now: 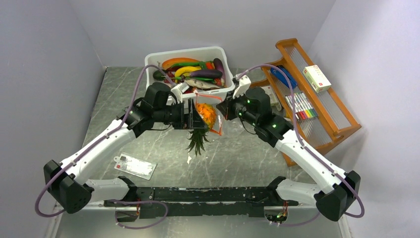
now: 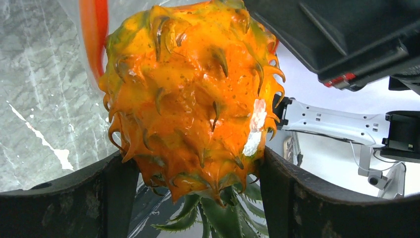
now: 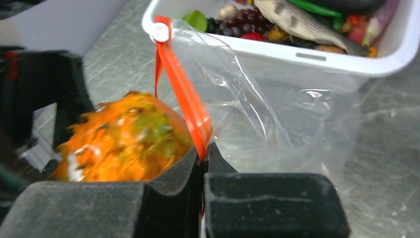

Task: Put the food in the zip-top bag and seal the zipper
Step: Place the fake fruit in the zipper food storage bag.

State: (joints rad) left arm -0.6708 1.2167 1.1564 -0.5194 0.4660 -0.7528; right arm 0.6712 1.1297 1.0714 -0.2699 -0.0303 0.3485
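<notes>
Both grip: left gripper (image 2: pixel 198 186) holds the pineapple (image 2: pixel 193 99), maybe at the bag (image 3: pixel 267 119) mouth; right gripper (image 3: pixel 203 166) pinches the zipper (image 3: pixel 185 96).

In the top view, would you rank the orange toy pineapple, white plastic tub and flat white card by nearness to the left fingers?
1. Orange toy pineapple, between the left fingers.
2. White plastic tub, just behind.
3. Flat white card, near-left.

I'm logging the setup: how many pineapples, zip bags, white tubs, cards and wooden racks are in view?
pineapple: 1
bag: 1
tub: 1
card: 1
rack: 1
Total: 5
</notes>
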